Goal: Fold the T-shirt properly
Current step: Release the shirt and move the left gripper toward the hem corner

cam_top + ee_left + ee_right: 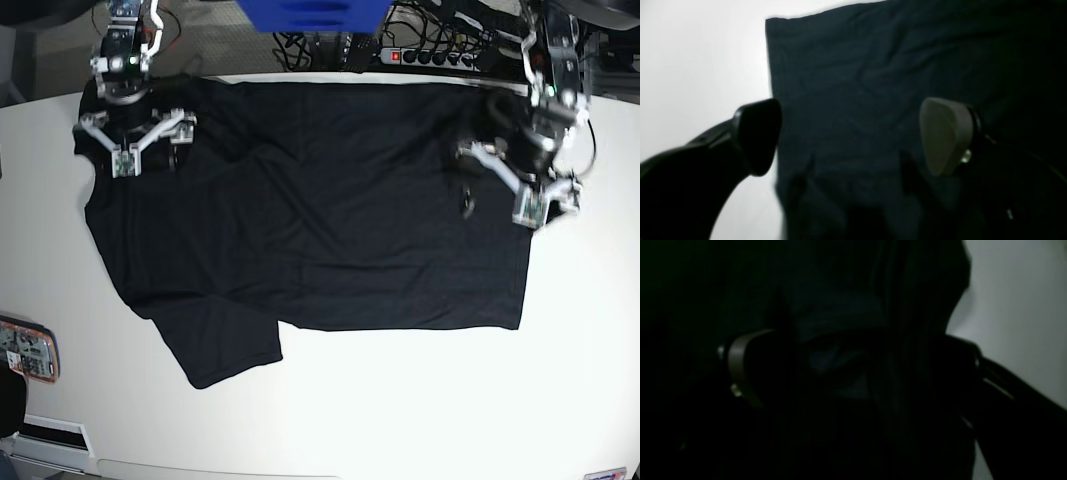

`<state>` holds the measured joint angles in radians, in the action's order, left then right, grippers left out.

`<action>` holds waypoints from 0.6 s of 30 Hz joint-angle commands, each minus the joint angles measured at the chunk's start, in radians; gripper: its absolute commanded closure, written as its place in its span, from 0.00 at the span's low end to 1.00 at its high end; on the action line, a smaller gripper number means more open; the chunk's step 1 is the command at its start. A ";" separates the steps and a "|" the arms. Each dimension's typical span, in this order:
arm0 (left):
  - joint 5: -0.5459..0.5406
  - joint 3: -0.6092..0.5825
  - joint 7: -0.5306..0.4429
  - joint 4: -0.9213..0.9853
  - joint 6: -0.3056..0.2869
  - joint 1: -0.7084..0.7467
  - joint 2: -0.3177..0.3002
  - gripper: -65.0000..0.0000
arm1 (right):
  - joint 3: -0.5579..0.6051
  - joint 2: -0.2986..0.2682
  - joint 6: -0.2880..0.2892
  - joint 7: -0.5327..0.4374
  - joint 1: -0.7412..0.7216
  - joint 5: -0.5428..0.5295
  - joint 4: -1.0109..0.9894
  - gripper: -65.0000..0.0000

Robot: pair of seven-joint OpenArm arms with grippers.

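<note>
T-shirt (pixel 320 210) of soft black cloth is lying flat, long axis crosswise, each end sitting under a spread gripper, left gripper (pixel 505 180) and right gripper (pixel 135 135) both hovering empty.

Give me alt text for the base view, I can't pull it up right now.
A black T-shirt lies spread flat across a white table, one sleeve sticking out toward the near left corner. The right gripper hangs open over the shirt's far left end, and the left gripper hangs open over its far right end; neither holds cloth.
</note>
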<state>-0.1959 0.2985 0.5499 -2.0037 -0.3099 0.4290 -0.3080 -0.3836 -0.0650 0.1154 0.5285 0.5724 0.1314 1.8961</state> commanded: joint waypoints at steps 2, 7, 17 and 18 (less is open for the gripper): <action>0.031 0.001 0.105 -0.004 0.012 -0.114 -0.023 0.00 | -0.004 -0.003 -0.004 -0.024 -0.032 -0.003 0.026 0.00; 0.032 0.001 0.358 -0.001 0.008 -0.356 -0.059 0.00 | 0.013 -0.008 -0.004 -0.024 -0.047 -0.002 0.061 0.00; 0.031 0.001 0.418 0.481 0.005 -0.743 -0.061 0.00 | 0.131 -0.023 -0.004 -0.024 -0.068 -0.002 0.062 0.00; 0.029 0.001 0.418 0.558 0.005 -0.784 -0.061 0.00 | 0.133 -0.023 -0.004 -0.024 -0.076 -0.002 0.062 0.00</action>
<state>-0.1558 0.2977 0.9909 -1.4258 -0.3035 -0.3218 -0.3569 -0.2462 -0.0818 0.1188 0.5369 0.5053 0.1322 1.9366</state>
